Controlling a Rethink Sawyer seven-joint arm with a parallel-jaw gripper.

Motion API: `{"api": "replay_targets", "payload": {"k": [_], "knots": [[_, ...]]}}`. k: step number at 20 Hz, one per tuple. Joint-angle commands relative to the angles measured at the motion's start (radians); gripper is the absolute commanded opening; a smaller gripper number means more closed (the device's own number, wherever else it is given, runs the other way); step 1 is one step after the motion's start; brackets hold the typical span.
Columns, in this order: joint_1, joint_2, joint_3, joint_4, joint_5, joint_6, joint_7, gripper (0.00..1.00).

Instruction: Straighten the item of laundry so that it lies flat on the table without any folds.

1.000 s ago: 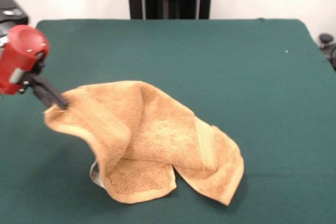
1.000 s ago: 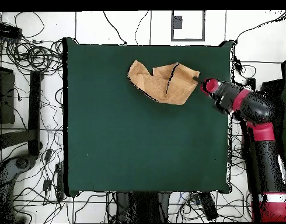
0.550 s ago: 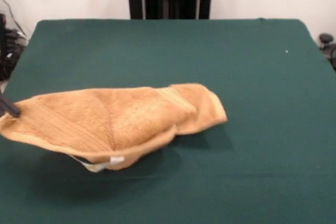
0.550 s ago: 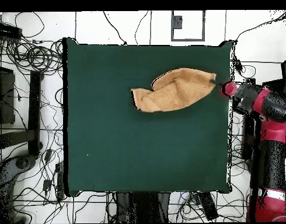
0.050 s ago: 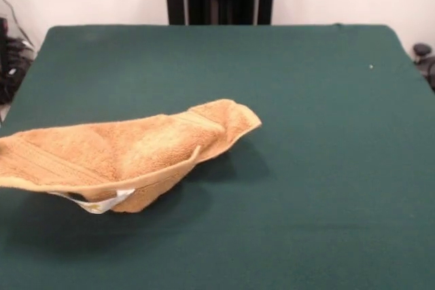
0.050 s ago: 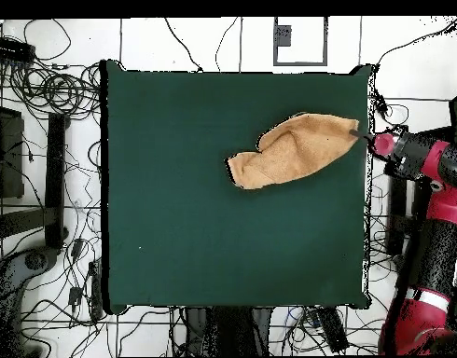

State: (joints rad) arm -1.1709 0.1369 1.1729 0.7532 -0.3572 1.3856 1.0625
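**Q:** Gripper first: where is it, and what has just changed?

**R:** Gripper shows only in the overhead view, at the table's right edge on the end of the red and black robot arm. It is pinching a corner of the small tan terry-cloth towel. Half a second ago it was a little further in over the table; a second ago further in again, with the towel hanging as a rumpled heap. Since then the arm has drawn outward past the edge, and the towel has been dragged along and stretched into a long shape.

**Q:** What does that mean for the task?

**R:** The pull looks to be opening the cloth out, but the job is not done. The towel is folded along its length and part of it is held up off the large dark green felt-like table. It would probably have to be laid down and the fold opened.

**Q:** How does the towel look now?

**R:** In the front view it stretches from the left edge towards the middle. Its left part is raised, with a shadow beneath, and its right tip curls on the felt. A woven border band shows near the left end. A small white-yellow tag hangs from the near edge.
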Motion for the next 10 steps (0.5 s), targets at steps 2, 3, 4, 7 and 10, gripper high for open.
{"api": "replay_targets", "payload": {"k": [2, 3, 4, 7, 10], "knots": [[0.128, 0.014, -0.001, -0.208, 0.023, 0.126, -0.281, 0.0], [0.136, 0.024, 0.013, -0.242, 0.014, 0.16, -0.304, 0.0], [0.145, 0.034, 0.026, -0.277, 0.004, 0.193, -0.326, 0.0], [0.164, 0.059, 0.064, -0.358, -0.025, 0.279, -0.38, 0.0], [0.169, 0.074, 0.092, -0.386, -0.045, 0.318, -0.387, 0.0]]}}
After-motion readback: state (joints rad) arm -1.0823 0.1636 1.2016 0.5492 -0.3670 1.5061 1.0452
